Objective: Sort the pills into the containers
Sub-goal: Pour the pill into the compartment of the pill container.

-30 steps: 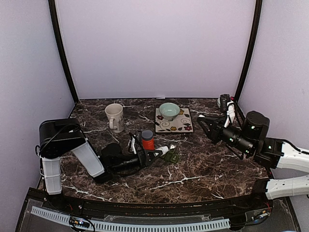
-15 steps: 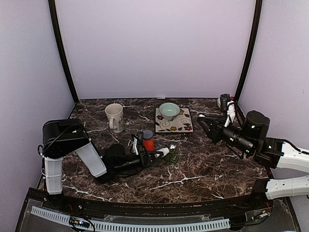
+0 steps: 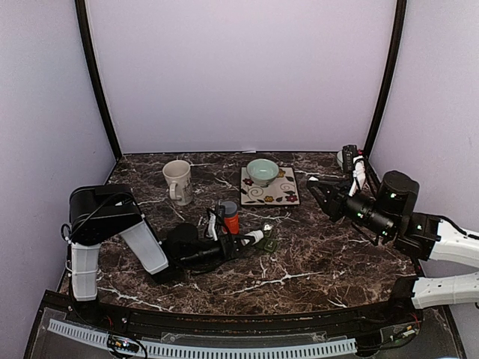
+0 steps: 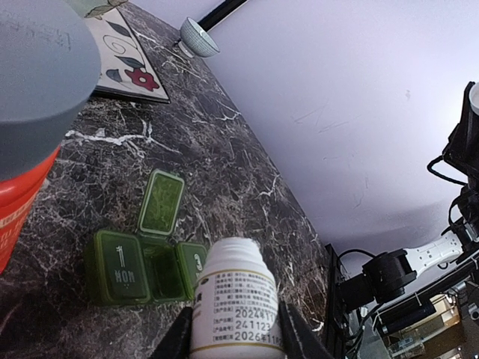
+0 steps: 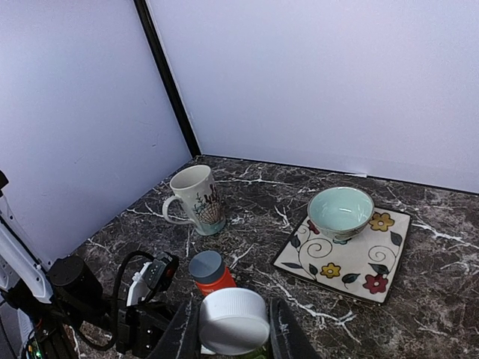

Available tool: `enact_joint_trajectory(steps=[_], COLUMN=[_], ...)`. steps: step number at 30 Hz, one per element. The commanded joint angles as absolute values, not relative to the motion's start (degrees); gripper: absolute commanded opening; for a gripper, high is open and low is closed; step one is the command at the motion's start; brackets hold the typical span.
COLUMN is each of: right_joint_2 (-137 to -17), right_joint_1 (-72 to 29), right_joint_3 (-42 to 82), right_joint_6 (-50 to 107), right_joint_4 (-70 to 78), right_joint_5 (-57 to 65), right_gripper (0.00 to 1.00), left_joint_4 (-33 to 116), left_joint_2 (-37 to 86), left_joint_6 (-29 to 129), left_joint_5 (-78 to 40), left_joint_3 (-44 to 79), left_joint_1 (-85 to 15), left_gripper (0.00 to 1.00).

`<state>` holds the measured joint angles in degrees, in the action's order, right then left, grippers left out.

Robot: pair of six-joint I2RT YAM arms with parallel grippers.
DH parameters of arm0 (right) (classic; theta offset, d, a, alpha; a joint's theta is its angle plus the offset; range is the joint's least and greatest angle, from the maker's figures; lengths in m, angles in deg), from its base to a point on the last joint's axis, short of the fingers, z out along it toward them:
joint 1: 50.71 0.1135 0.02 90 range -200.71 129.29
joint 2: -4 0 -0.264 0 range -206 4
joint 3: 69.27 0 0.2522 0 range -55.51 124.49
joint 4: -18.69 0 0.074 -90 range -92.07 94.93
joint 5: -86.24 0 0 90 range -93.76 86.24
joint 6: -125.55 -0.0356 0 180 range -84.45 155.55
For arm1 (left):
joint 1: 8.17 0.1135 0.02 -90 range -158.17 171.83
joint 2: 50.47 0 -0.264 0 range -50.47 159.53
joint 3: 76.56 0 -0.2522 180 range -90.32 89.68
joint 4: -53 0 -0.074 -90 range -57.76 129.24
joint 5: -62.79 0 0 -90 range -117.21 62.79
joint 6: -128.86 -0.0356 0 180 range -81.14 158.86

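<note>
My left gripper [image 4: 236, 340] is shut on an uncapped white pill bottle [image 4: 236, 303], tipped low toward the containers [image 4: 123, 268], a dark green pill-box strip on the marble. The strip's middle compartment stands open with its lid [image 4: 161, 200] flipped back, and the two outer lids are shut. The bottle's mouth hangs by the third compartment. No pills show. In the top view the bottle [image 3: 254, 236] meets the strip [image 3: 269, 244]. My right gripper [image 5: 233, 323], raised at the right [image 3: 320, 196], is shut on the white bottle cap [image 5: 233, 318].
A red bottle with a grey cap [image 3: 229, 215] stands just behind my left gripper. A beige mug [image 3: 178, 182] is at the back left. A pale green bowl [image 3: 262, 171] sits on a flowered square plate [image 3: 283, 194]. Another small bowl [image 4: 199, 37] is at the far right.
My left arm has leaned slightly to the right, with the bottle staying at the pill-box strip. The right arm has not moved.
</note>
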<state>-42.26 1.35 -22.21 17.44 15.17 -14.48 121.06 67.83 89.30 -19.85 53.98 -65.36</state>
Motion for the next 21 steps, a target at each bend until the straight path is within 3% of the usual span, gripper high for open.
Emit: enact_joint_trajectory(steps=[1, 21], right_joint_2=[-41.5, -41.6], right_joint_1=[0.7, -0.3], right_joint_3=[-23.1, -23.5], right_joint_6=[17.5, 17.4], right_joint_4=[16.4, 16.8], right_joint_5=[-13.8, -12.4], right_gripper=[0.00, 0.00], left_joint_4=[119.4, 113.9], left_joint_2=[68.0, 68.0], left_joint_6=[89.5, 89.4], left_joint_5=[-21.1, -22.8], left_joint_3=[52.7, 50.8], left_joint_1=[-65.8, -65.9], left_gripper=[0.00, 0.00])
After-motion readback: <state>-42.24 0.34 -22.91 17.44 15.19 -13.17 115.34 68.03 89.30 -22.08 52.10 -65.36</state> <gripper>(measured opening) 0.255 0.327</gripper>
